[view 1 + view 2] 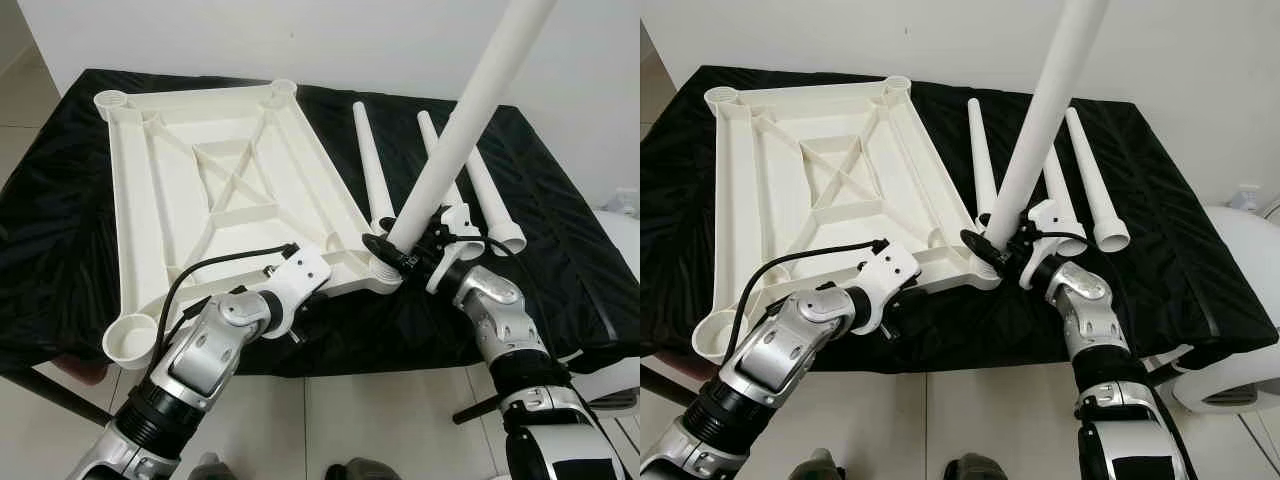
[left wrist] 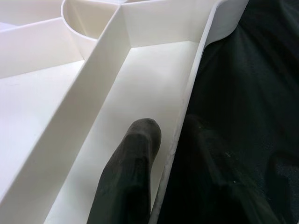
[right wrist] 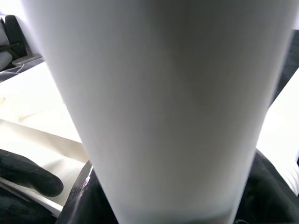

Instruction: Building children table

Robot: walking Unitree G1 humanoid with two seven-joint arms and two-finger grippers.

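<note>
**A leg goes up at the corner**

The right gripper (image 1: 400,252) is closed tight on a white leg (image 1: 468,118), tilted over the table top's (image 1: 215,190) near corner; the left gripper (image 2: 154,154) pinches that top's near rim; three legs (image 1: 1090,185) lie beyond, on the black worktop (image 1: 560,230).

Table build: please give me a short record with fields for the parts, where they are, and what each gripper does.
tabletop: white, upside down on the black cloth
held leg: white leg, tilted, lower end at the near right corner socket
loose legs: three on the cloth, right of the tabletop
right gripper: shut on the leg
left gripper: clamps the tabletop's near rim, one finger inside
</note>
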